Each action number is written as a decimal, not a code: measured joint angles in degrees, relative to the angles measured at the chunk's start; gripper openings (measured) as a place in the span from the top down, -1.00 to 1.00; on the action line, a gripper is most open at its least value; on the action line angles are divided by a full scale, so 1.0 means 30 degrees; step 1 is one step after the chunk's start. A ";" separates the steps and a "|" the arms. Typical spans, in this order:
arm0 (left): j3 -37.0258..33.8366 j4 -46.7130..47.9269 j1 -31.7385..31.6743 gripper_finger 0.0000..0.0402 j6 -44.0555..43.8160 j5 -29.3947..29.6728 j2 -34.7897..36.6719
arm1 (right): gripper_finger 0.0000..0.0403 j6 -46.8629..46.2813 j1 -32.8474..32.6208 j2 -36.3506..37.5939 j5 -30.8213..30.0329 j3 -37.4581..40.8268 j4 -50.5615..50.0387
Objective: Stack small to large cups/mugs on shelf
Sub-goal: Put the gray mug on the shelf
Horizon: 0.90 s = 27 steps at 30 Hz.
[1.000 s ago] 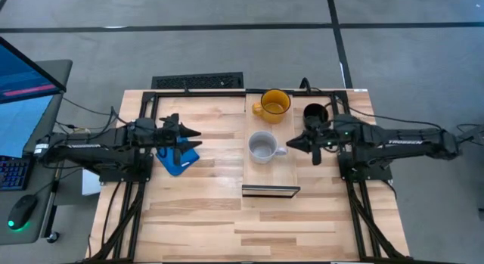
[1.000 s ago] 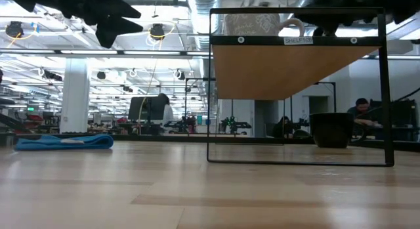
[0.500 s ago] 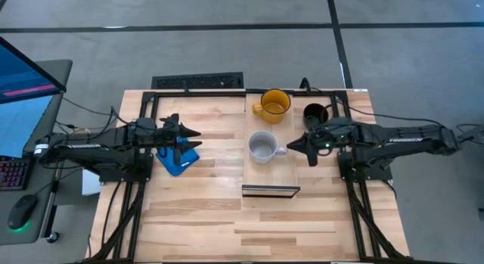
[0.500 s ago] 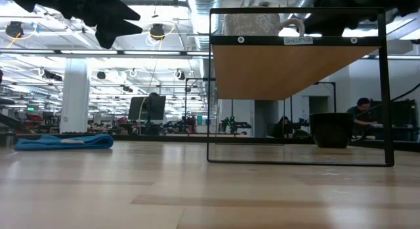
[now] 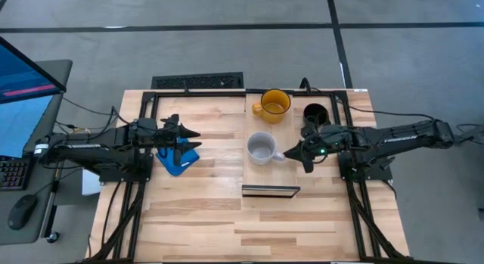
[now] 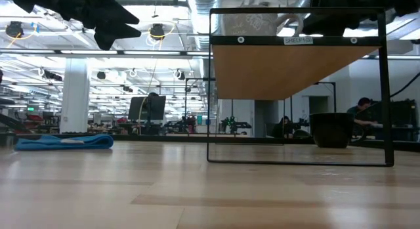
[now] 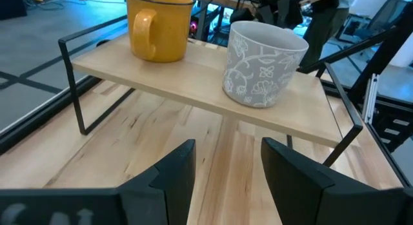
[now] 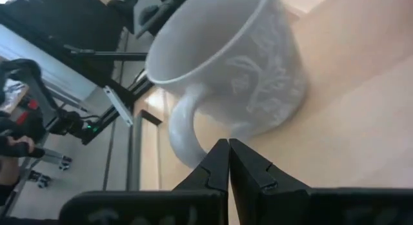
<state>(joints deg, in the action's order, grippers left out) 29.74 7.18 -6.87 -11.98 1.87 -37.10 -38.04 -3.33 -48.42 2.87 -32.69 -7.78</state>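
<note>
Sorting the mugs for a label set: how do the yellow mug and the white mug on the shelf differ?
The yellow mug is plain and glossy; the white mug bears a pale leafy pattern. The yellow one stands nearer the shelf's far end, the white one mid-board. The right pincer, shut, sits at the white mug's handle; nothing is near the yellow one. Both stand upright, handled, on the shelf.

Shelf (image 5: 270,173) w/ yellow (image 5: 274,104), grey mugs (image 5: 262,147)

We see two dark, slender, jointed arms, each bearing pale lettering along its forearm. Black cables trail from both bases. The left gripper (image 7: 222,167) has broad, matte black fingers with bevelled edges; the right gripper (image 8: 227,162) has angular black fingers tapering to points.
</note>
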 joint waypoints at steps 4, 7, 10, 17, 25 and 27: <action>0.0000 -0.0006 0.0000 0.17 0.0028 0.0000 0.0000 | 0.83 -0.0022 -0.0492 -0.0647 0.0007 0.0002 0.1751; 0.0000 0.0000 0.0000 0.17 0.0009 0.0000 -0.0003 | 0.83 -0.0106 -0.0827 -0.1214 0.0006 0.0006 0.2706; 0.0000 -0.0006 0.0000 0.17 -0.0022 0.0000 0.0000 | 0.83 -0.0552 -0.1083 -0.1841 0.0007 0.0007 0.3132; 0.0014 -0.0078 -0.0015 0.17 -0.2081 -0.0116 -0.0261 | 0.83 -0.0831 -0.1529 -0.3262 0.0024 0.0016 0.4371; 0.0015 -0.1790 0.0000 0.17 -0.2836 -0.2153 -0.3164 | 0.83 -0.0678 -0.1524 -0.3657 0.0115 0.0029 0.5339; 0.0015 -0.2456 -0.0011 0.17 -0.2857 -0.1978 -0.3918 | 0.83 -0.0673 -0.1521 -0.3602 0.0342 0.0029 0.5329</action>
<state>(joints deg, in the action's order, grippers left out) 29.78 -0.19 -6.91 -20.56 -4.06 -48.86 -40.06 -7.89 -59.23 3.90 -32.60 8.21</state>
